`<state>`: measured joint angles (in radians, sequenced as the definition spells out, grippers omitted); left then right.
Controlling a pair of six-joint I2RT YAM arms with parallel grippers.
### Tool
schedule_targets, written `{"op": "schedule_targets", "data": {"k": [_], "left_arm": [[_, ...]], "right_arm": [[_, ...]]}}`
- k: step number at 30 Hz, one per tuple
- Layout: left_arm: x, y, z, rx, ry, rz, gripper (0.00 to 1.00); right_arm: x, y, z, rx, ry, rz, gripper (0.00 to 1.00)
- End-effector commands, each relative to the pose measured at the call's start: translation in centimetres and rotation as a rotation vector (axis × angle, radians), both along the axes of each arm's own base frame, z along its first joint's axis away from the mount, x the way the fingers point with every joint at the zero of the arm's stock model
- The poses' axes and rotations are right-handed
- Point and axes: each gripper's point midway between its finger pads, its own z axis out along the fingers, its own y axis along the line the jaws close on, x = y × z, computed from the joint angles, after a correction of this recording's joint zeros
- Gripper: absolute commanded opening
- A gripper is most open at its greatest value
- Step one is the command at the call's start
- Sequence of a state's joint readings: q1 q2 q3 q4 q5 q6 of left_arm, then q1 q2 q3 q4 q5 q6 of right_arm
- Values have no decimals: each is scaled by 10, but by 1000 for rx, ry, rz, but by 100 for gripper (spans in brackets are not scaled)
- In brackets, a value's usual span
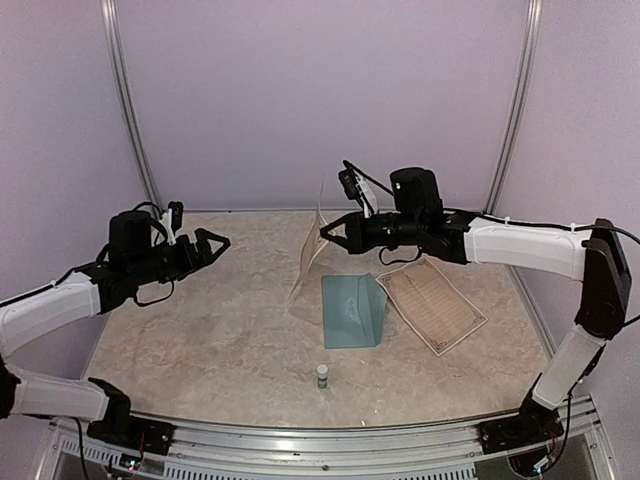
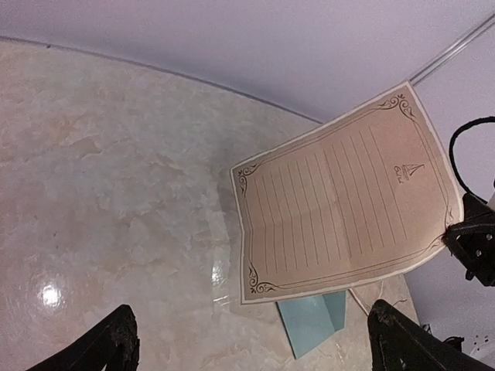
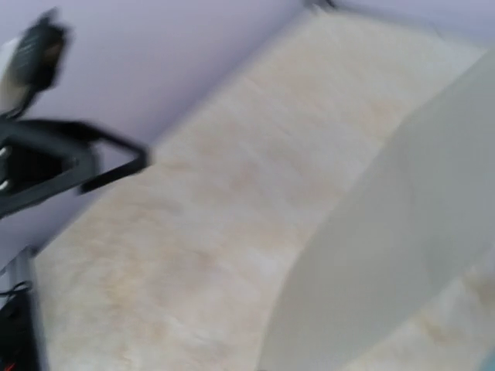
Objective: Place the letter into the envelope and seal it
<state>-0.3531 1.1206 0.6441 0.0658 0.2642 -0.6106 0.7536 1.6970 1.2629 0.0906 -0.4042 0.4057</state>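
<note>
Here, right pincer (image 1: 325, 232) clamped on letter (image 2: 340, 209), left pincer (image 1: 215, 245) apart, right-wrist view blurred.

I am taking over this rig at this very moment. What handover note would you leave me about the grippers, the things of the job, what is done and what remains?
Left gripper: open, holds nothing, raised over the left of the table.
Right gripper: shut on one edge of the letter, which it holds upright.
Envelope: lies on the table in the middle, with no letter in it.
Glue stick: stands upright in front of the envelope, with no gripper on it.
Second sheet: lies flat to the right of the envelope.
Done: letter picked up.
Left: insert it, then seal the envelope.
</note>
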Motion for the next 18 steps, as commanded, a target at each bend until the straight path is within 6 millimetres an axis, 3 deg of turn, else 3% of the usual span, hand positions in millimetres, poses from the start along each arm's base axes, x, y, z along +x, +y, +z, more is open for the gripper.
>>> {"op": "schedule_targets", "data": {"k": [1, 7, 10, 14, 18], "left_arm": [[-10, -25, 56, 3, -137, -203, 99], [-31, -64, 81, -78, -212, -383, 99], [-40, -82, 93, -46, -281, -455, 99], [-46, -92, 111, -42, -334, -520, 99], [-56, -105, 121, -60, -365, -605, 99]], "right_arm": [[-44, -1, 39, -18, -109, 205, 0], [-97, -15, 110, 124, -245, 397, 0], [-123, -23, 135, 168, -306, 498, 0], [-147, -35, 157, 182, -355, 583, 0], [-167, -44, 165, 195, -375, 656, 0]]}}
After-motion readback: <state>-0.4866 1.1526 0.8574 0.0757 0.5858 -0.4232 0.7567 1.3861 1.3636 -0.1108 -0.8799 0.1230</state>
